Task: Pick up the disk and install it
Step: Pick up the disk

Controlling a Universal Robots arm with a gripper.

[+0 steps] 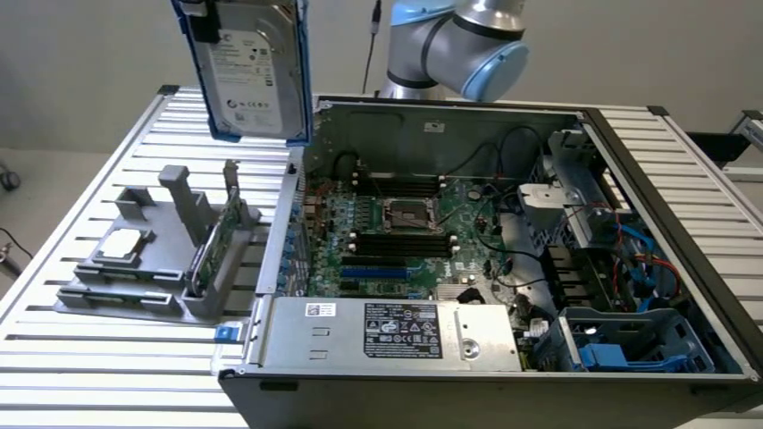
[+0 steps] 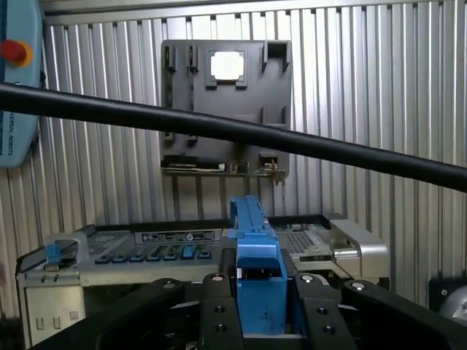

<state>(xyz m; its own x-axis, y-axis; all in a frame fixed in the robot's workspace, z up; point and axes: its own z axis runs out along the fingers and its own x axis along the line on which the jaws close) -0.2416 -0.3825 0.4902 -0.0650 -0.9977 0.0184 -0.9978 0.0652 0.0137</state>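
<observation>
The tool [image 2: 261, 317] clamps the disk [image 1: 253, 67] by its blue frame, high over the tabletop [image 1: 107, 357]. That narrow hold might slip, dropping it.

We note arm [image 1: 448, 36]: rounded silver-grey joint housings, pale blue end caps [image 1: 498, 70]. We note pincer [image 2: 260, 324]: matte black, blocky fingers [image 2: 217, 313], small round silver screw heads [image 2: 306, 279] on upper faces. We log thick black cable [image 2: 233, 133], smooth sheath.

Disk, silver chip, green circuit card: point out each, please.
disk [image 1: 248, 76], exterior view, on its white label.
silver chip [image 1: 123, 244], exterior view, on its top face.
green circuit card [image 1: 213, 249], exterior view, on its green board.
</observation>
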